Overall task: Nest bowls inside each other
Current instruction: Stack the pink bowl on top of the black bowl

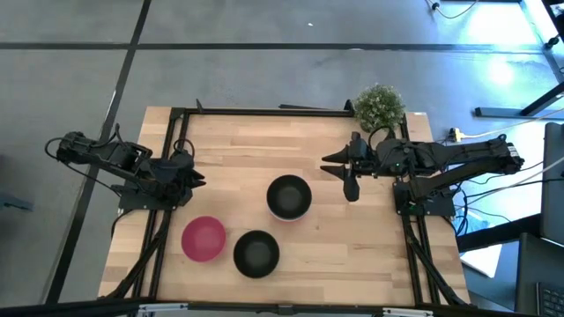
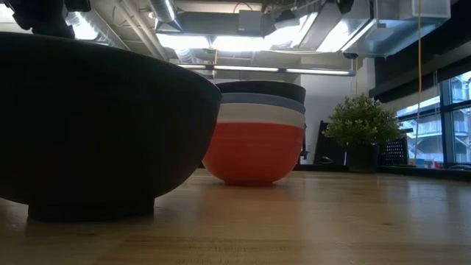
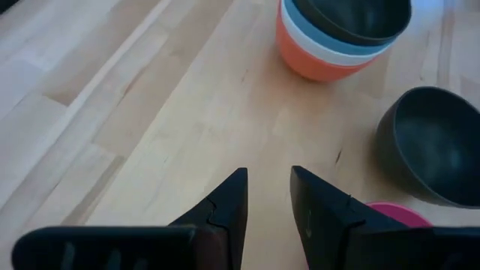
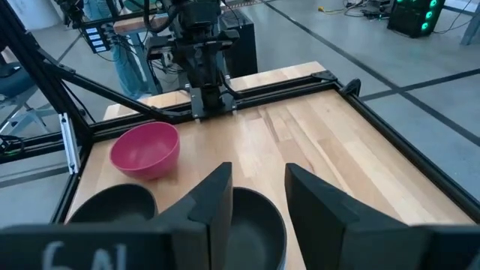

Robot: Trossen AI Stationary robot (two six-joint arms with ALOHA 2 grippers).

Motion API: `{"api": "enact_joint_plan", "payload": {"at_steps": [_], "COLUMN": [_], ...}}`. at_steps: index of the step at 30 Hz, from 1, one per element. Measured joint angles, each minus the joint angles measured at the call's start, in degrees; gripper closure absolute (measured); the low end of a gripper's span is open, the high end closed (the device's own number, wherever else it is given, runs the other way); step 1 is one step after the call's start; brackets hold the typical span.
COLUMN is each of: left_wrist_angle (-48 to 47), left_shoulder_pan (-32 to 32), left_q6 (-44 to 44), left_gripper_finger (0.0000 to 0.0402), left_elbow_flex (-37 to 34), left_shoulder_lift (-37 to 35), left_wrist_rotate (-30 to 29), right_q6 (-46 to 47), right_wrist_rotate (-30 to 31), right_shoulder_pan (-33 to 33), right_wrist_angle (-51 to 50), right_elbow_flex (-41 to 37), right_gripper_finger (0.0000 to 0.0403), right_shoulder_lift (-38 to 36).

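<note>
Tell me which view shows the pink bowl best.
The right wrist view: the pink bowl shows whole, unobstructed. The high view shows it from above; the left wrist view catches only its rim; the low view misses it.

We are in a robotics lab or workshop: a wooden worktop [image 1: 352, 255] framed by black rails stands on a grey concrete floor [image 1: 264, 70] with loose cables [image 1: 467, 134], under exposed ceiling ducts [image 2: 221, 22] and strip lights, beside large windows [image 2: 441, 118].

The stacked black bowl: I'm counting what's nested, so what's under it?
Under the black bowl sit light blue, white and red bowls; only their rims and sides show.
</note>
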Motion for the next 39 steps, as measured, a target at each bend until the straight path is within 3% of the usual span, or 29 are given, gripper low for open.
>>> {"api": "enact_joint_plan", "payload": {"at_steps": [13,22,29,39], "left_wrist_angle": [-2.8,-7.1,-6.7,-10.0], "left_shoulder_pan": [0.0,0.0,0.0,-0.1], "left_q6": [-3.3,-11.6,-6.9,-1.7], "left_gripper_finger": [0.0294,0.0279,0.0281,0.0281], "left_elbow_flex": [0.0,0.0,0.0,0.0], "left_shoulder_lift": [0.0,2.8,7.7,14.8], "left_wrist_rotate": [2.8,4.7,14.6,16.2], "right_q6": [0.5,2.0,4.7,6.5], "right_wrist_rotate": [0.0,0.0,0.0,-0.1], "right_shoulder_pan": [0.0,0.0,0.0,0.3], "right_wrist_angle": [0.1,1.9,4.0,4.1], "right_elbow_flex": [0.0,0.0,0.1,0.1], "right_gripper_finger": [0.0277,0.0277,0.0277,0.0277], "right_shoulder_lift": [0.0,0.0,0.0,0.0]}}
